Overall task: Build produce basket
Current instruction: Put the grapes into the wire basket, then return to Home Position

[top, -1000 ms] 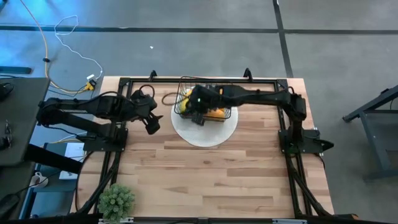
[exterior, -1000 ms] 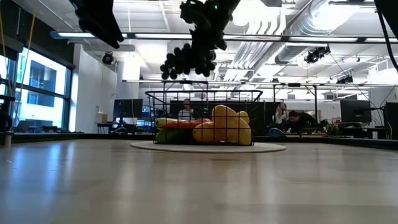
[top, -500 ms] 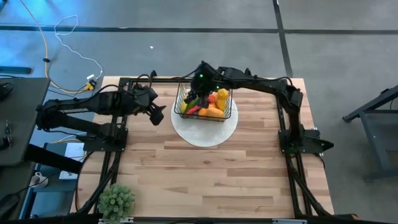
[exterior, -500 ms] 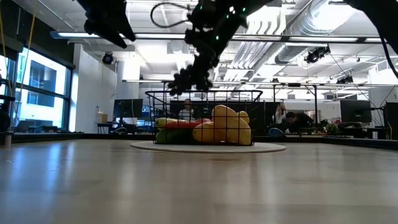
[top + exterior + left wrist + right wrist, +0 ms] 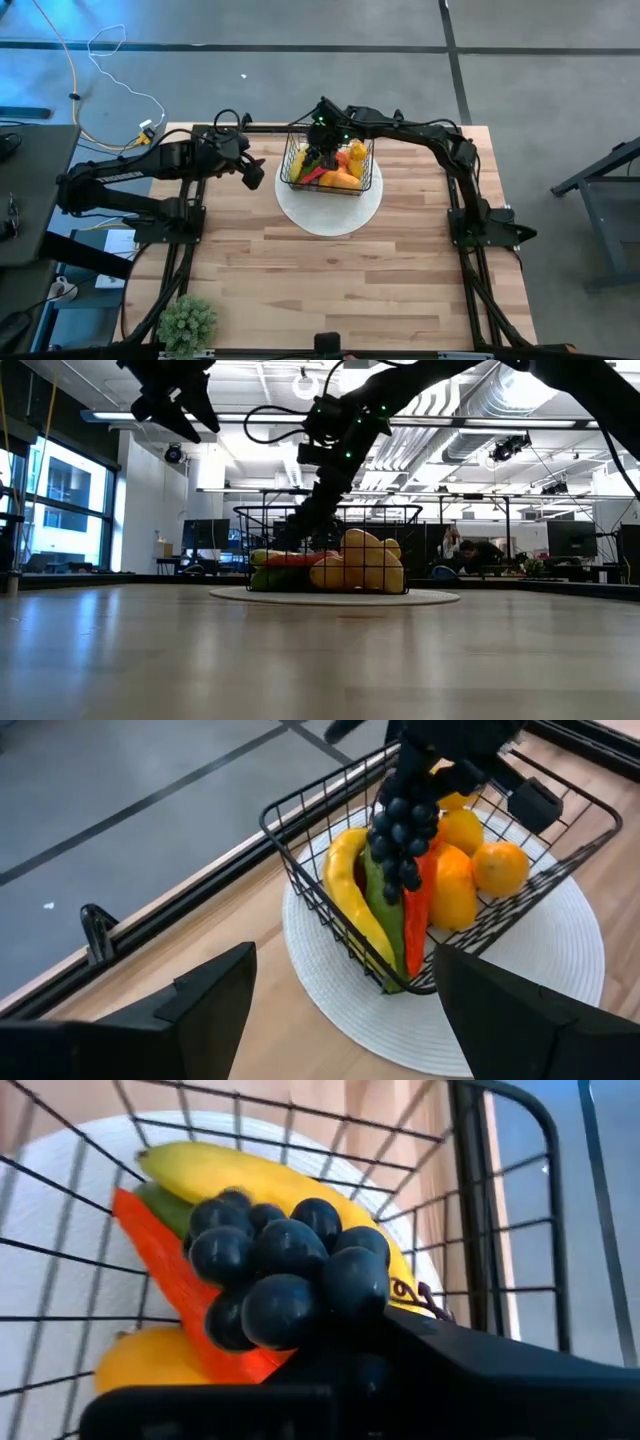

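Pale wood planks made up the bench (image 5: 340,280), with grey floor around it and a bright office beyond its far edge in the low view. On the far middle of the bench lay a white round plate (image 5: 330,213), and on the plate stood the basket (image 5: 289,172) of black wire mesh.

Inside the basket lay the produce: a yellow banana (image 5: 352,900) along the left wall, a green cucumber (image 5: 377,905) just beside it, a red chili pepper (image 5: 416,910) against that, and oranges (image 5: 500,866) toward the right side.

From the right, the right arm reached across the far edge, and the right pincer (image 5: 313,157) was down inside the left part of the basket. It was clamped on the bunch of dark grapes (image 5: 278,1270), which hung over the banana and the chili pepper; whether the grapes touched them could not be told.

Left of the basket and apart from it, the left pincer (image 5: 253,174) hung above the bench with its fingers (image 5: 200,995) spread wide and nothing between them.

A green potted plant (image 5: 187,323) stood at the near left corner of the bench.
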Available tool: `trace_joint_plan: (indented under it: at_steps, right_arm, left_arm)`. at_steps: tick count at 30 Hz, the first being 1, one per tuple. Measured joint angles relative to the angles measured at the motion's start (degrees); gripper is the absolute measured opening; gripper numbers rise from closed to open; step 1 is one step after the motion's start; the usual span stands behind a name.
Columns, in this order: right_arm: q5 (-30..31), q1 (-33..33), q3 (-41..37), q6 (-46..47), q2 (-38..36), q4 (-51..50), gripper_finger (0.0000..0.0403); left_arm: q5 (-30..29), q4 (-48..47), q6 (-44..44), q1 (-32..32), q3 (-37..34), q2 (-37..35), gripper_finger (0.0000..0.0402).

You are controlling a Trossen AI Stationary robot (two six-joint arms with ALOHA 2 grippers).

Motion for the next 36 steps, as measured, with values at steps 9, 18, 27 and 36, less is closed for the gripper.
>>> trace_joint_plan:
  at_steps: [9, 18, 27, 36]
  right_arm:
    - [3.24, -0.21, 0.0, -1.01, 0.16, -0.62, 0.0085]
    - [4.42, -0.23, 4.39, 2.56, 0.2, -4.46, 0.017]
    - [3.47, 0.07, 11.93, 16.22, 0.19, -10.31, 0.0173]
    - [0.48, 4.16, 16.03, 24.49, 0.16, -8.03, 0.0174]
  left_arm:
    - [0.57, -0.08, -0.42, 0.07, 0.0, 0.0, 0.0294]
    - [5.59, -0.1, -0.62, 0.09, 0.02, -0.96, 0.0294]
    - [9.16, -0.05, -2.4, -0.51, -1.21, -8.35, 0.0294]
    - [9.36, 7.47, -2.39, -3.01, -11.87, -20.52, 0.0294]
